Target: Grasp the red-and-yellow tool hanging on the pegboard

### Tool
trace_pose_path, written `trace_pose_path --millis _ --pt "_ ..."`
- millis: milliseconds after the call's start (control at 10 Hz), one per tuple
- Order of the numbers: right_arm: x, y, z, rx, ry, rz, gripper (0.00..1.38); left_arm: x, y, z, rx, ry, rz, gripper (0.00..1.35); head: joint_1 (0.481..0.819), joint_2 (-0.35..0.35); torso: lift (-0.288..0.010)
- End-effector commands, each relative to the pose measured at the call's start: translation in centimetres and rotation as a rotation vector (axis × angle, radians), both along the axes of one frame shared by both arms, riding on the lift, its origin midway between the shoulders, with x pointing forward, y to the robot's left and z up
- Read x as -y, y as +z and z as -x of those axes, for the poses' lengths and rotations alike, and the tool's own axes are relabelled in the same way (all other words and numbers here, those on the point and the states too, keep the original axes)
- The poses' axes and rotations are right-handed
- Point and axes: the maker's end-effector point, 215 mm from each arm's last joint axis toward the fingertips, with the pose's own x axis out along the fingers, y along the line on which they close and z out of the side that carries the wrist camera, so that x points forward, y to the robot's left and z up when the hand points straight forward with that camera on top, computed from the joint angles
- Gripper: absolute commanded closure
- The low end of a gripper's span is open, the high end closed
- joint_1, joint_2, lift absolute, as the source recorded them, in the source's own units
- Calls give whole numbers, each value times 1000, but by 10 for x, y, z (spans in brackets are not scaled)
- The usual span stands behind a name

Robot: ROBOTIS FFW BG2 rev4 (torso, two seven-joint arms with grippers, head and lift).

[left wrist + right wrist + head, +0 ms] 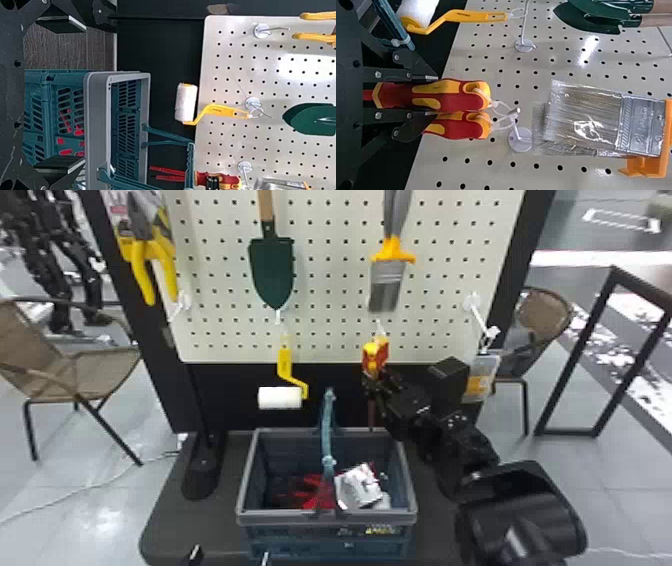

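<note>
The red-and-yellow tool [375,356] hangs by a white loop from a hook near the bottom edge of the white pegboard [330,325], right of centre. My right gripper [374,382] comes up at it from below. In the right wrist view the gripper [429,96] has its two black fingers [411,65] pressed against one red-and-yellow handle [451,95], shut on it. The second handle [459,124] lies just outside the other finger. My left gripper [79,95] stands open beside the basket, with nothing between its fingers.
A blue-grey basket [247,470] with an upright handle [327,425] sits on the dark table below the board, holding red and white items. On the board hang a yellow paint roller [282,390], a green trowel [271,265], a paintbrush [387,275] and yellow pliers [150,255].
</note>
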Motion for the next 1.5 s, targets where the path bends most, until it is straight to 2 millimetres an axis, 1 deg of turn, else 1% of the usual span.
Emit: trace_pose_path --millis 0,1400 --pt "1 -1 1 1 -4 2 1285 0 0 0 0 1 1 140 549 0 -100" --pt "4 -4 1 -6 -21 -1 1285 0 0 0 0 2 2 140 549 0 -100"
